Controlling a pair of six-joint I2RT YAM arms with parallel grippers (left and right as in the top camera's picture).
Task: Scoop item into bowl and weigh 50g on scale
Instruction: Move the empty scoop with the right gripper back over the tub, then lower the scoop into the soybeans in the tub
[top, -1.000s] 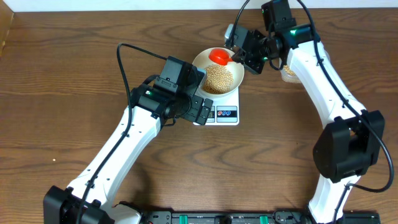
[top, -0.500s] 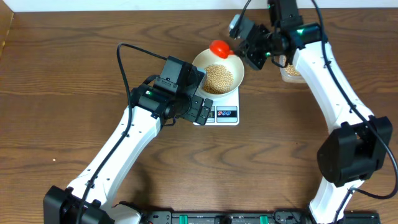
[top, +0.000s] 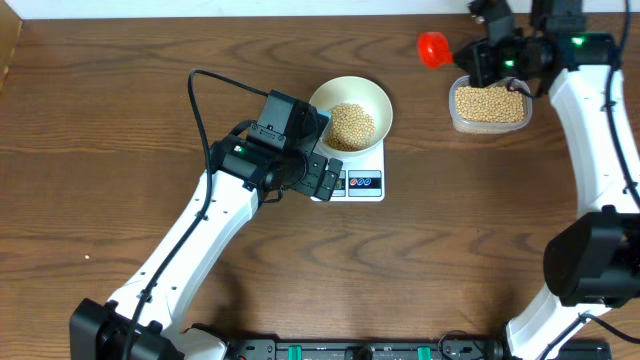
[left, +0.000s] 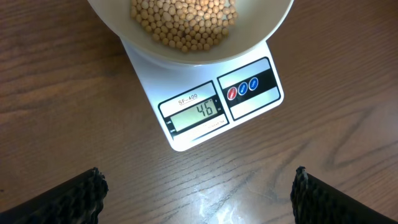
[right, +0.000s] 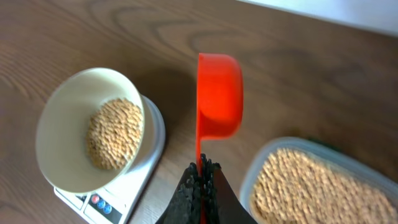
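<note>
The white-cream bowl (top: 350, 110) stands on the white scale (top: 355, 178) and holds a heap of tan beans (top: 351, 125). In the left wrist view the scale's LCD (left: 196, 113) reads 46, below the bowl (left: 261, 34). My right gripper (top: 478, 55) is shut on the handle of an orange-red scoop (top: 433, 47), held in the air left of the clear tub of beans (top: 489, 104). In the right wrist view the scoop (right: 219, 99) hangs between the bowl (right: 62, 130) and the tub (right: 311, 186). My left gripper (left: 196, 199) is open and empty over bare wood in front of the scale.
The left arm's wrist (top: 290, 145) hangs in the air over the scale's front-left corner. A white wall edge (top: 250, 8) runs along the back of the wooden table (top: 120, 120).
My right gripper has carried the scoop from over the bowl's far rim to the right, to beside the tub. The left arm has not moved.
</note>
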